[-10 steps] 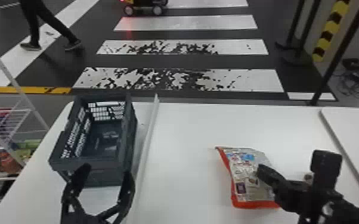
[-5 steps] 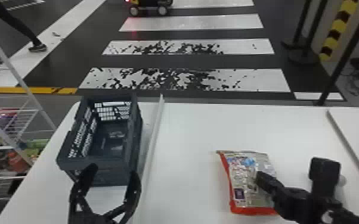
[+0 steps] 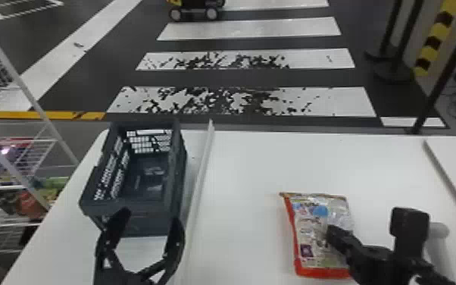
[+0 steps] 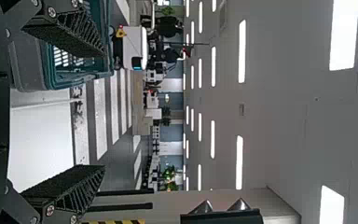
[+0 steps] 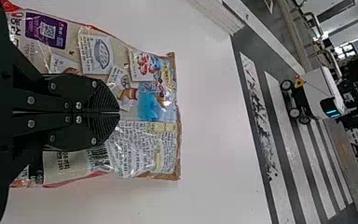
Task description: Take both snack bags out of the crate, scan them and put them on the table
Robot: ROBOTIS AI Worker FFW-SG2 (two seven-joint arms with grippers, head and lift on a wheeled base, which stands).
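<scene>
Left gripper (image 3: 146, 223): located at the lower left of the head view, its two fingers spread wide; the near end of the crate is seen between and behind them. In the left wrist view the fingers are likewise set well apart.

Right gripper (image 3: 331, 232): located at the lower right, its tip over the right part of the snack bag. In the right wrist view, the fingers of the right gripper (image 5: 120, 112) are pressed together above the printed face, with nothing seen pinched.

Snack bag (image 3: 308, 231), one: laid flat on the counter (image 3: 257, 170), right of centre and low in the frame; silvery printed face up, red along its left and lower edges.

Pale rounded item (image 3: 438, 233): lower right, partly hidden by the right arm.

Crate (image 3: 144, 223), dark grey, open-topped, with latticed sides: stood upright on the left part of the counter.

Strip (image 3: 200, 166), white, raised: run lengthwise just beside the crate's right side.

Wire rack (image 3: 0, 187), white: left edge, colourful goods held on its shelves.

Striped post (image 3: 437, 36), black and yellow: upper right.

Wheeled machine (image 3: 193, 11): top centre, on the striped floor.
</scene>
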